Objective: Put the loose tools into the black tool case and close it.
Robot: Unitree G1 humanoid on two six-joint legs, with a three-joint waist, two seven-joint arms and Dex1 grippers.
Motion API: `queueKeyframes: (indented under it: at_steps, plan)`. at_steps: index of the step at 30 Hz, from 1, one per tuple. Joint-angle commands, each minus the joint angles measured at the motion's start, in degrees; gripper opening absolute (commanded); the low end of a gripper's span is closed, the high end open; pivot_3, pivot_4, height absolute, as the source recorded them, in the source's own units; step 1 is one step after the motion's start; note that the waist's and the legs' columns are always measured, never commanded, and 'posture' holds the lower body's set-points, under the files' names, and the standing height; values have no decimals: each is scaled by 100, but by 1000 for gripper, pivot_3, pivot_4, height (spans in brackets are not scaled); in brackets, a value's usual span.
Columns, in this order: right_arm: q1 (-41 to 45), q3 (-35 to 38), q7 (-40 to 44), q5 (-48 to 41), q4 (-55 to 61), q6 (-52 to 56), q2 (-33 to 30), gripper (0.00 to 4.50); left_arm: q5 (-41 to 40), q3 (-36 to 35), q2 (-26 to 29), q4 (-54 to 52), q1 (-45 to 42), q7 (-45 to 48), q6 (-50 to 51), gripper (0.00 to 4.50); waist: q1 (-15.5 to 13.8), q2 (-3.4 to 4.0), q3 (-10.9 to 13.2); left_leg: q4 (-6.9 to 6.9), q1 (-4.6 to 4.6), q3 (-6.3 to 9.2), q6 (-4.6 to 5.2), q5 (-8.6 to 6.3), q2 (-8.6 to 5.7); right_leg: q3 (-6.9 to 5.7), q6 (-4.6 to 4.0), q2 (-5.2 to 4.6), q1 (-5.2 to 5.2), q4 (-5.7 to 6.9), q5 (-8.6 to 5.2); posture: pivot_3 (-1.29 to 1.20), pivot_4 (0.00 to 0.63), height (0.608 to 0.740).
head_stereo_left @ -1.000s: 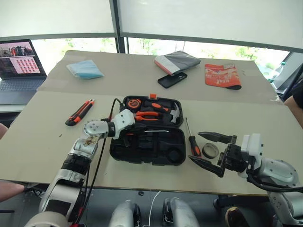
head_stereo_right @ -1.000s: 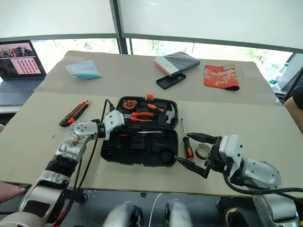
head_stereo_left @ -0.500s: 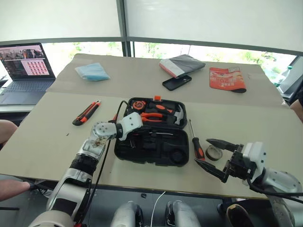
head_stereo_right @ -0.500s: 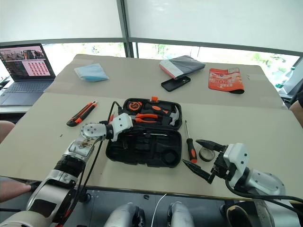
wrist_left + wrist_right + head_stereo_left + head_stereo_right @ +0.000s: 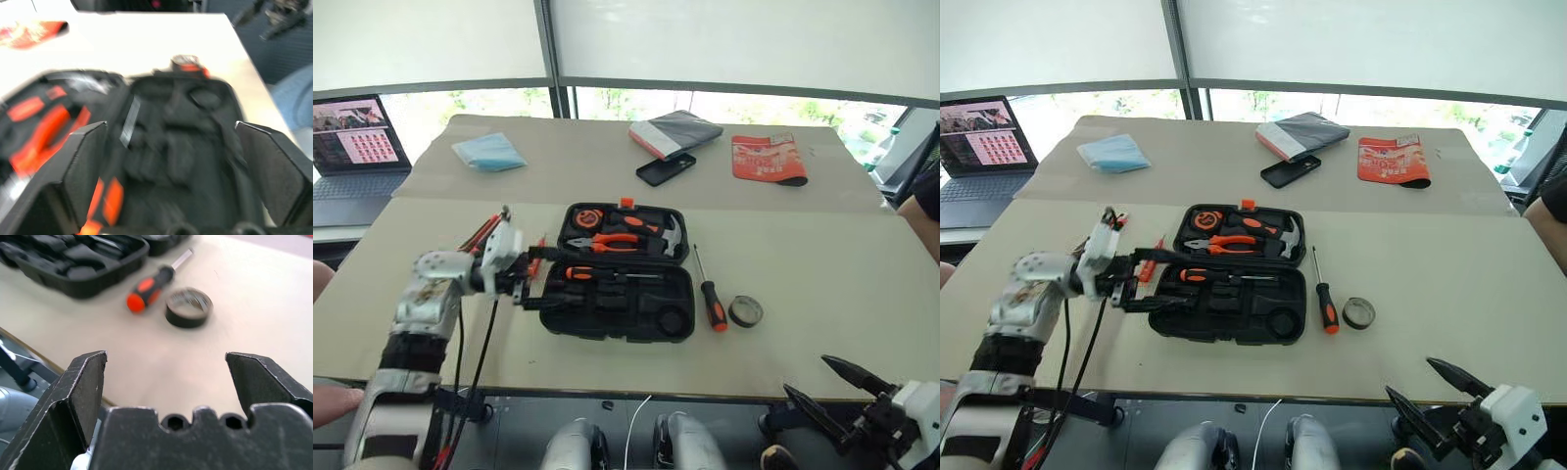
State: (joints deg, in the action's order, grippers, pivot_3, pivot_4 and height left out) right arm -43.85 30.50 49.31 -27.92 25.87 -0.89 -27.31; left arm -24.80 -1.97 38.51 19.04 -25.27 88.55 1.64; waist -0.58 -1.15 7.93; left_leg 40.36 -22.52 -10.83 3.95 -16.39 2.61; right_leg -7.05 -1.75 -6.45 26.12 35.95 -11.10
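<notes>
Left pincer [image 5: 1148, 281]: fingers apart, nothing held, at centre-left of the frame, pointing toward the left edge of the black tool case [image 5: 1234, 315]. Right pincer [image 5: 1430, 394]: fingers apart, empty, at lower right, off the near edge of the tabletop [image 5: 1449, 264].

Case lies open at frame centre, hinge running left-right. One orange-handled screwdriver [image 5: 1203, 277] already sits in the near half.

Loose tools counted: one screwdriver [image 5: 1323, 295] just right of the case, long axis running near-to-far, handle toward the near edge; one roll of tape [image 5: 1358, 313] just right of it; one small screwdriver [image 5: 1148, 266] and one utility knife [image 5: 481, 234] by the left pincer.

Judgement: the screwdriver and tape lie up-left of the right pincer, nearer that arm; the knife and small screwdriver are the left arm's. Case not yet closed.
</notes>
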Motion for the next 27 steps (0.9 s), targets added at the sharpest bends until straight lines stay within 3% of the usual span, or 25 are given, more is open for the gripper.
queueKeyframes:
  at_steps: [1, 7, 11, 13, 17, 20, 27]
  plan:
    - [208, 259, -547, -392, 742, 873, -348, 4500, -185, -431, 202, -316, 310, -55, -210, 4427, 6, 1, 1, -2, 0, 0, -1, 0, 0, 3, 0, -1, 3, 0, 0, 0, 150, 740]
    - [1442, -70, -981, -1127, 1207, 2490, -1453, 4500, -459, -460, 197, -1121, 705, -167, 210, 4427, -6, 2, 2, -7, -1, -1, -5, 1, -2, 8, -2, -2, 3, -3, 0, 0, 150, 740]
    - [2855, -800, -1708, -1471, 1264, 4220, -2341, 4500, -580, -604, 73, -1340, 785, -443, 210, 4427, -11, 1, 3, -9, -4, 1, -6, 4, -3, 4, -5, 2, 4, -4, 0, 0, 150, 740]
    - [3959, -1431, -2059, -1708, 1123, 5141, -2565, 4500, -623, -641, 32, -1502, 909, -550, 188, 4427, 7, -2, 5, -9, -9, 1, -5, 5, -4, 4, -6, 2, 7, -3, 2, 0, 150, 740]
    - [5473, -2284, -2535, -1832, 899, 6599, -2637, 4500, -637, -653, 13, -1754, 1094, -699, 265, 4427, 31, -6, 7, -9, -15, 3, 31, 32, -4, 0, -12, 7, 11, -4, 7, 0, 150, 740]
    - [6324, -2731, -2805, -1844, 693, 7301, -2328, 4500, -668, -678, 12, -1893, 1183, -796, 316, 4427, -12, -5, 7, -12, -28, 4, -2, 55, -3, -10, -8, 8, 18, -8, 9, 0, 150, 740]
    - [7086, -3291, -3136, -1518, 438, 8325, -2076, 4500, -709, -696, 26, -2101, 1325, -951, 363, 4427, -5, -5, 7, -9, -51, 3, 6, 51, -8, -19, 19, 3, 25, -23, 24, 0, 150, 740]
